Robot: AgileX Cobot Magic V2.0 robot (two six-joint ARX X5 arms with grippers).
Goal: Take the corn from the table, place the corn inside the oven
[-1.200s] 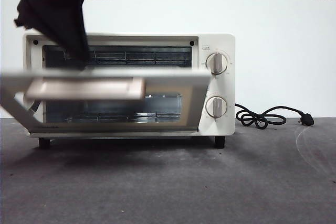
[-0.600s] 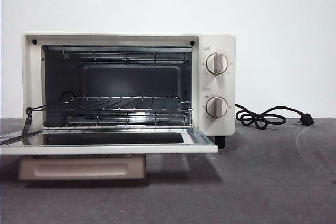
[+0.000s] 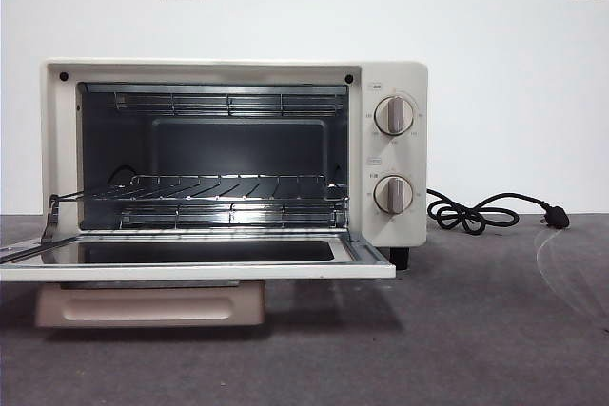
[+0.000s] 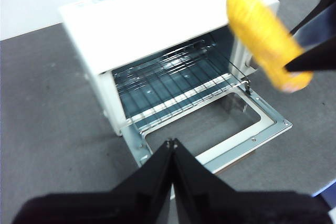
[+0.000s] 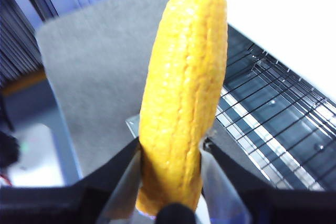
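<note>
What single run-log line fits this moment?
right gripper: shut on corn, above oven | oven door: open | left gripper: shut, empty

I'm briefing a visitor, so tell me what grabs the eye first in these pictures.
The oven stands on the table with its door dropped flat open, showing the wire rack inside. The bright yellow corn is clamped in the right gripper, held in the air above the open door. The left gripper hangs shut and empty before the oven.
</note>
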